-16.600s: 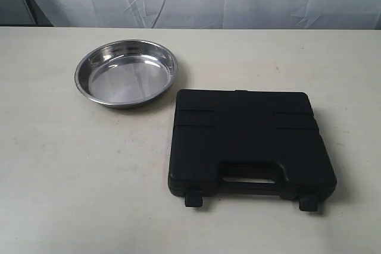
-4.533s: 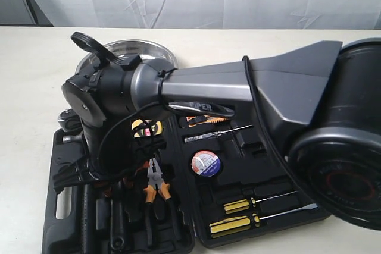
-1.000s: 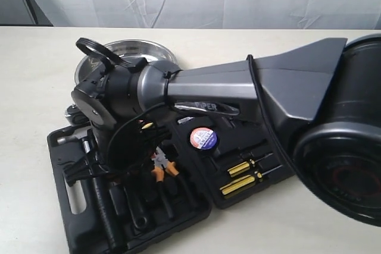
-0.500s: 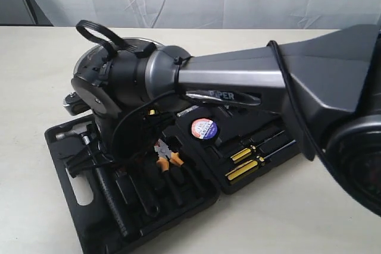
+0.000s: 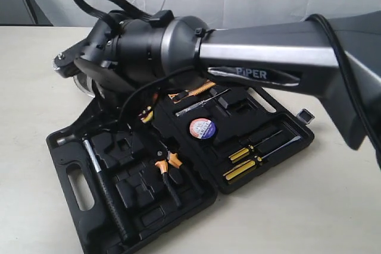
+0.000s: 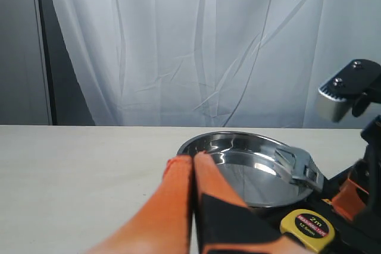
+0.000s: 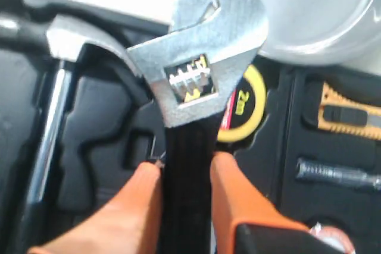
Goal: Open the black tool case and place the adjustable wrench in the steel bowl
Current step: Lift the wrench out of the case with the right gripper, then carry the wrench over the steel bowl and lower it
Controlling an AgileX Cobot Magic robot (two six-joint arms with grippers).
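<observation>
The pale bench (image 5: 36, 99) carries everything. The right arm (image 5: 268, 57) reaches across from the right and hides most of the bowl. Under it the case (image 5: 140, 191) lies opened flat, both halves up, with tools sitting in their moulded recesses. The bowl (image 6: 238, 165) stands on the bench just beyond the case, upright, with nothing lying on its bottom. In the left half of the case the hammer (image 5: 104, 188) rests in its recess, and beside it are the orange-handled pliers (image 5: 165, 168). Two yellow-handled screwdrivers (image 5: 250, 162) and a roll of tape (image 5: 201, 128) are in the other half. The wrench (image 7: 196, 87) is out of the case, gripped by its black handle in the right hand (image 7: 186, 165), whose orange fingers (image 7: 229, 194) press on either side. Its silver head hangs above the yellow tape measure (image 7: 244, 108), close to the bowl's near rim, though I cannot tell whether it touches the rim. The left hand (image 6: 191, 162) faces the bowl with its fingers pressed together and nothing between them.
</observation>
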